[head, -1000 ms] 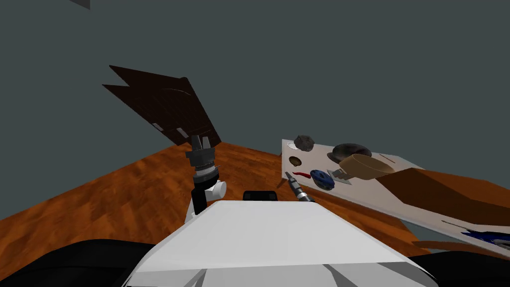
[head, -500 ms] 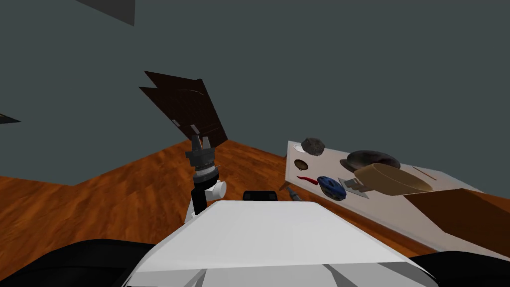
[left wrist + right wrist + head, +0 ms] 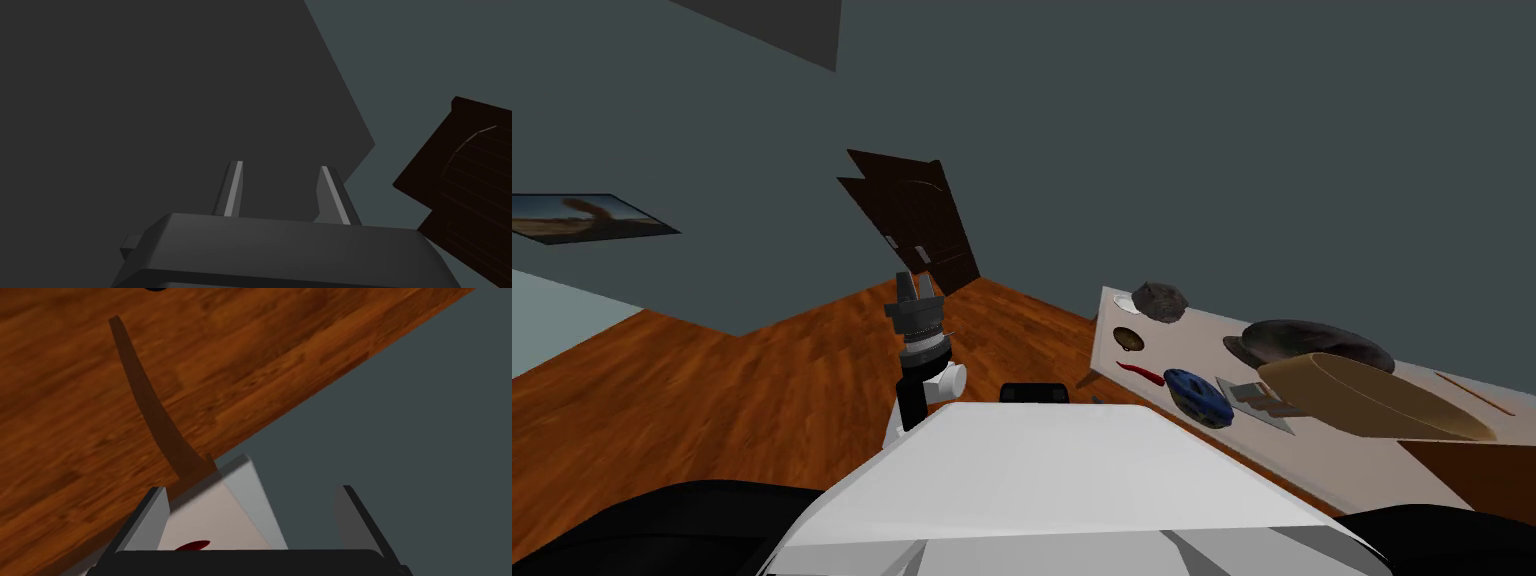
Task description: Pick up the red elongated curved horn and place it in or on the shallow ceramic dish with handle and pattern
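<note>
The red curved horn (image 3: 1140, 372) lies near the near corner of a light grey table (image 3: 1110, 305) at my right. Just right of it is a blue patterned dish (image 3: 1199, 396). A small brown dish (image 3: 1128, 338) sits behind the horn. My right gripper (image 3: 252, 488) is open and empty, low beside the table's corner (image 3: 227, 508). A sliver of the red horn (image 3: 192, 546) shows by its body. My left gripper (image 3: 916, 288) is raised in front of my chest. Its fingers (image 3: 234, 187) stand apart with nothing between them.
On the table are also a dark rock-like lump (image 3: 1160, 300), a dark bowl (image 3: 1307, 345), a tan basket (image 3: 1372, 395), a grey flat piece (image 3: 1257, 400) and a brown box (image 3: 1472, 470). A curved brown table leg (image 3: 145, 403) stands on the wood floor (image 3: 762, 390). A dark brown door (image 3: 912, 215) is in the wall corner.
My view has swung to the left across the room. The table now sits further right and nearer, and a picture frame has come into sight at the left. My right gripper has dropped behind my chest.
</note>
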Tool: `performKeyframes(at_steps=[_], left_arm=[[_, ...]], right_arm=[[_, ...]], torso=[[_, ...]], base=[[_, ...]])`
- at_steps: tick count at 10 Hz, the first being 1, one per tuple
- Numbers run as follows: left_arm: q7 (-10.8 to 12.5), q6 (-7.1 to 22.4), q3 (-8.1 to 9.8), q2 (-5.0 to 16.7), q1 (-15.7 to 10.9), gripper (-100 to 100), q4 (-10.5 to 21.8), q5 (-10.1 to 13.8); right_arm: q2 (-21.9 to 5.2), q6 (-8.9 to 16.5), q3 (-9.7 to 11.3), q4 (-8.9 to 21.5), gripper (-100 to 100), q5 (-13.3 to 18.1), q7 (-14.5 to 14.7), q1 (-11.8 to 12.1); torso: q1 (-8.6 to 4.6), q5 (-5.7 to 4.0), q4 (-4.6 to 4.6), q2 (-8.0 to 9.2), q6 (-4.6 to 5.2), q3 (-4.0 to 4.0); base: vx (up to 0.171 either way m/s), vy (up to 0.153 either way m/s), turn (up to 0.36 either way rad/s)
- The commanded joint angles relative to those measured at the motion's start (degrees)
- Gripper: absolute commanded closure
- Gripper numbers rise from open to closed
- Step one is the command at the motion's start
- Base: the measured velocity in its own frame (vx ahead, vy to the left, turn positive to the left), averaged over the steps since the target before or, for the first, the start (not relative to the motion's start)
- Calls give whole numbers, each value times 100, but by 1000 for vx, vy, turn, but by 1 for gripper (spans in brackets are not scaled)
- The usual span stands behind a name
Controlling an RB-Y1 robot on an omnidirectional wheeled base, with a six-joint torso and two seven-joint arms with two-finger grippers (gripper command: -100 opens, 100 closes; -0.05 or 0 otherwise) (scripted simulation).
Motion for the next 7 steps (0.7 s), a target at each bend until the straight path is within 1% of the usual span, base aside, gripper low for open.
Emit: performKeyframes(at_steps=[1, 2, 3, 4, 5, 6, 7], left_arm=[[0, 0, 0, 0, 0, 0, 0, 0], [0, 0, 0, 0, -1, 0, 0, 0], [0, 0, 0, 0, 0, 0, 0, 0], [0, 0, 0, 0, -1, 0, 0, 0], [0, 0, 0, 0, -1, 0, 0, 0], [0, 0, 0, 0, 0, 0, 0, 0], [0, 0, 0, 0, 0, 0, 0, 0]], right_arm=[[-124, 230, 126, 286, -100, 128, 151, 41], [-124, 230, 126, 298, -100, 128, 151, 41], [-242, 419, 221, 523, -100, 237, 287, 82], [-355, 596, 311, 664, -100, 348, 434, 111], [-355, 605, 311, 744, -100, 348, 434, 111], [-463, 787, 394, 960, -100, 460, 590, 129], [-567, 935, 470, 1118, -100, 572, 756, 136]], torso=[[0, 0, 0, 0, 0, 0], [-1, 0, 0, -2, -4, -1], [-1, 0, 0, -2, -1, -1], [-4, 0, 0, -4, -5, -2], [-9, -1, 0, -1, -5, -1], [-8, -2, 0, -2, 0, -1], [-9, -1, 0, -1, -2, -1]], base=[[4, -27, 240], [2, -29, 137], [3, -33, 270], [-2, -48, 447], [-6, -44, 130], [-5, -44, 200], [-3, -63, 311]])
